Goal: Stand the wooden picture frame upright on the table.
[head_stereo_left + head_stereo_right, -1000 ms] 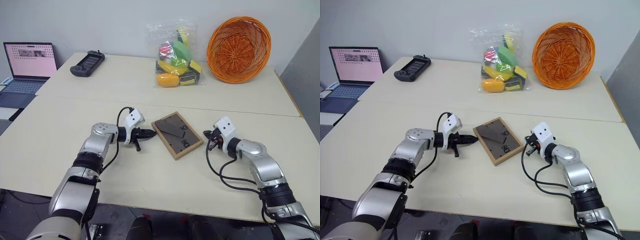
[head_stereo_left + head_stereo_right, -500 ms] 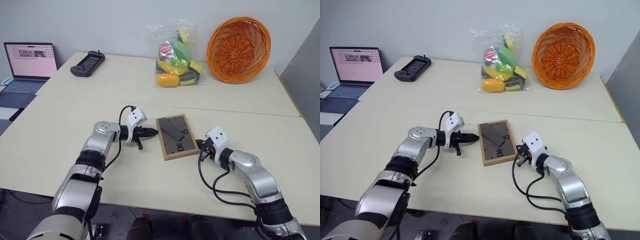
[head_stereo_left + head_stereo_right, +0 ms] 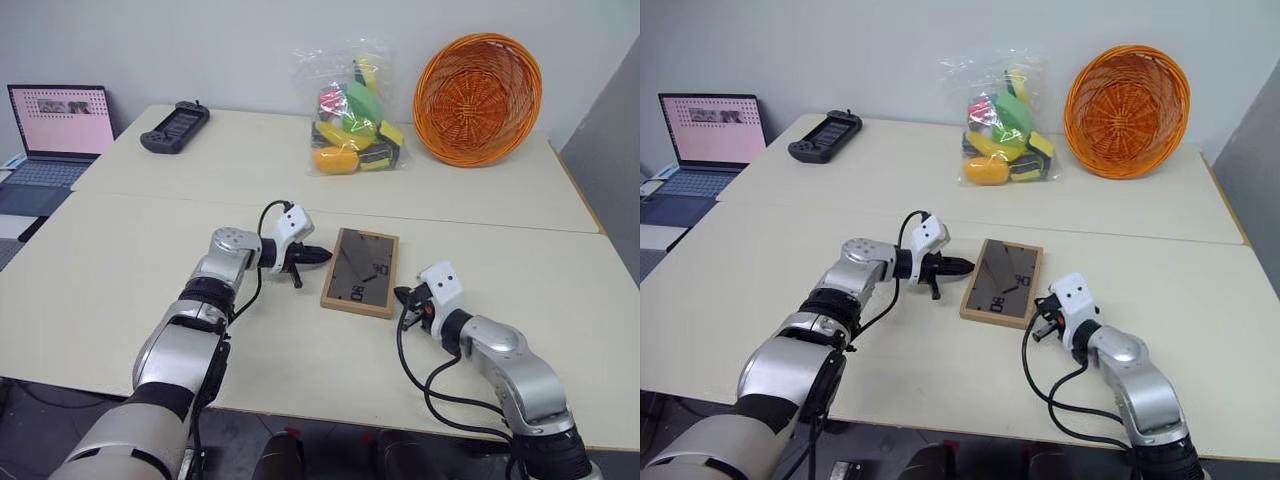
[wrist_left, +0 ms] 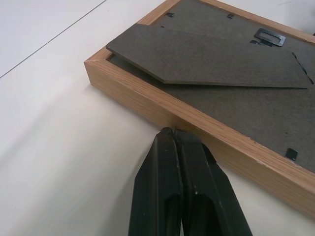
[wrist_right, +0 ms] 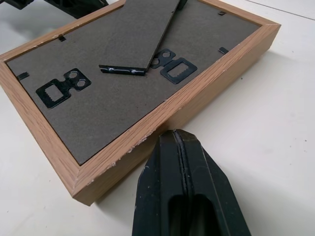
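A: What could go wrong from here?

B: The wooden picture frame point(image 3: 360, 272) lies face down on the surface point(image 3: 120, 270), dark back panel up, and both sets of fingers are pressed shut, holding nothing. Closed tips can only push. If one side shoves harder than the other, I'd expect the frame to spin or skid flat across the smooth top rather than rise.

A: And the fold-out stand?

B: The stand point(image 5: 140, 37) sits slightly lifted off the back panel. If the frame is tipped up without that leg swung out far enough, it would likely fall over again, onto its face or its back.

A: Where is the frame relative to the fingers?

B: Between them. The left gripper point(image 4: 173, 133) has its closed tips right at the frame's long wooden edge, touching it or very nearly so, not far from a corner. The right gripper point(image 5: 179, 140) is at the opposite long edge, tips just beside the wood; I can't tell if they touch.

A: Any clearance underneath?

B: None visible; the frame rests flat. Neither fingertip is under an edge, so a lift would need one set to open or wedge beneath the rim.
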Robot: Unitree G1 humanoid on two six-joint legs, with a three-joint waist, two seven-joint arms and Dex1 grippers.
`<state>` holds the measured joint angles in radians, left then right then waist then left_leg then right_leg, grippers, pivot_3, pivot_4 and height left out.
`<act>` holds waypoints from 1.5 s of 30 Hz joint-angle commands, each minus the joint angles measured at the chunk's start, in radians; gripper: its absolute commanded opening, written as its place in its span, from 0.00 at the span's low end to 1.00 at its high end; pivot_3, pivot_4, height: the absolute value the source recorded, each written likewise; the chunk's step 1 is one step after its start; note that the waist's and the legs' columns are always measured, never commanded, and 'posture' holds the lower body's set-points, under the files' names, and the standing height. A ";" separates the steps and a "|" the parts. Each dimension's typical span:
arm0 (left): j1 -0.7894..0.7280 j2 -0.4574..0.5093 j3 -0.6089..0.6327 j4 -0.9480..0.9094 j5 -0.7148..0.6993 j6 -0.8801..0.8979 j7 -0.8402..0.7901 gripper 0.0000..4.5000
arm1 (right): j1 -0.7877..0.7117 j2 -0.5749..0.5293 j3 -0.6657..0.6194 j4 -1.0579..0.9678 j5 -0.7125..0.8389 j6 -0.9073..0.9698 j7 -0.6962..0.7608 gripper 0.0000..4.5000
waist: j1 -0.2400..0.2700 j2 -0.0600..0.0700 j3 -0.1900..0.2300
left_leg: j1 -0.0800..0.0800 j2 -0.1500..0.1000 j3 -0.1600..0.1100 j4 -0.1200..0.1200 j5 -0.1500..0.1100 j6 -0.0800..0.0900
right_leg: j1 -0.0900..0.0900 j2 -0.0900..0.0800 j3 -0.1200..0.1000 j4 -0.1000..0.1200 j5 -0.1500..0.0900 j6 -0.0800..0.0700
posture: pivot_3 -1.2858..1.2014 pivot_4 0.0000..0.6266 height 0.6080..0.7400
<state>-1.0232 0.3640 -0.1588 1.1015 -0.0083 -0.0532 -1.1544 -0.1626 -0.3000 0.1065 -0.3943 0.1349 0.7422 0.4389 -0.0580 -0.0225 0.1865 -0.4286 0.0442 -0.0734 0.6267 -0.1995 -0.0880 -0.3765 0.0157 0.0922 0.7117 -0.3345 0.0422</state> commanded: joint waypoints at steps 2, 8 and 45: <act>-0.031 -0.026 0.008 0.012 0.011 -0.044 -0.018 0.01 | -0.001 -0.002 -0.001 -0.062 0.028 0.000 0.002 0.00 | 0.001 0.000 0.000 | 0.000 0.000 0.000 0.000 0.000 0.000 | 0.000 0.000 0.000 0.000 0.000 0.000 | 0.52 0.24 1.00; -0.011 0.006 0.028 -0.027 0.000 -0.029 -0.054 0.01 | -0.041 -0.048 -0.012 -0.002 0.024 -0.031 0.040 0.00 | 0.000 0.000 0.000 | 0.000 0.000 0.000 0.000 0.000 0.000 | 0.000 0.000 0.000 0.000 0.000 0.000 | 0.52 0.24 1.00; 0.249 0.461 0.180 -0.993 -0.627 1.325 -0.160 0.01 | -0.120 -0.455 -0.065 0.045 0.137 -0.166 0.425 0.00 | -0.026 0.000 0.000 | -0.001 0.001 -0.001 0.001 0.000 0.000 | -0.001 0.001 0.000 0.000 -0.002 0.001 | 0.52 0.24 1.00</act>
<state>-0.7670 0.8114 0.0094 0.0831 -0.6077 1.2258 -1.3170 -0.2829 -0.7574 0.0353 -0.3650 0.3022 0.6400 0.8783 -0.0838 -0.0226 0.1868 -0.4293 0.0456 -0.0735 0.6275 -0.1995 -0.0879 -0.3777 0.0165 0.0927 0.7123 -0.3365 0.0431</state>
